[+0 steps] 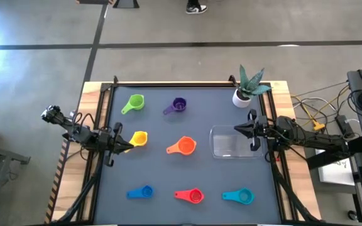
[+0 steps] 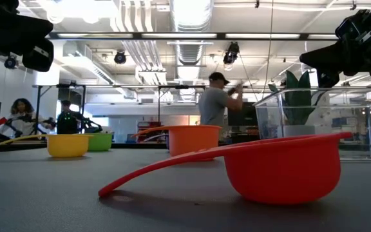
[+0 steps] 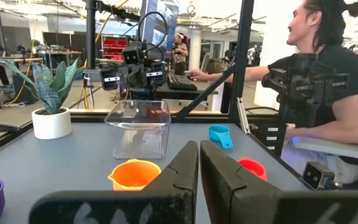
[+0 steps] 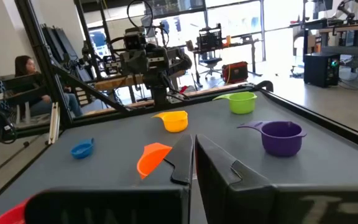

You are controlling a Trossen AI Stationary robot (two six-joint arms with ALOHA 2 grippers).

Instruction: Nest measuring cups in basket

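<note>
Seven measuring cups lie apart on the dark mat, each on its base: green (image 1: 133, 103), purple (image 1: 177, 105), yellow (image 1: 137, 139), orange (image 1: 183, 147), blue (image 1: 142, 193), red (image 1: 191, 196) and teal (image 1: 240, 196). The clear basket (image 1: 236, 142) stands empty at the mat's right. My left gripper (image 1: 129, 144) hovers shut at the left edge, just beside the yellow cup. My right gripper (image 1: 239, 129) hovers shut at the right edge, over the basket's far right part. Both point level, and neither holds anything.
A white pot with a spiky plant (image 1: 247, 88) stands at the far right corner of the mat. A black frame rail (image 1: 187, 83) borders the table. People sit and stand in the room beyond the table.
</note>
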